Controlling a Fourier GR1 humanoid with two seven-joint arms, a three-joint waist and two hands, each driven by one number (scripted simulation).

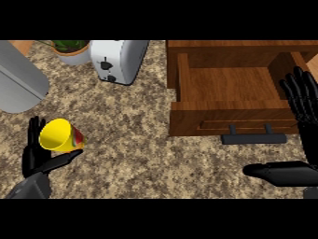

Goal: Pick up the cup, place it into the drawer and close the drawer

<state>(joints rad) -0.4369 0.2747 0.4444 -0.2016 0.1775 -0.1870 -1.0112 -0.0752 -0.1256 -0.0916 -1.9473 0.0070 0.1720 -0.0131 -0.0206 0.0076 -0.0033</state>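
Holding our left hand (38,161) open around the cup, we have the fingers (34,135) behind it and the thumb in front of it, not yet closed on the yellow cup, which stands upright with its mouth up, on the worktop (134,154). Our right hand (311,126) stands open, fingers (302,93) straight and apart, thumb stretched out to the left. Just left of those fingers is the open drawer (230,84), its handle (253,138) near the thumb. Well beyond the left fingers stand a toaster (120,59) and a plant (70,49).
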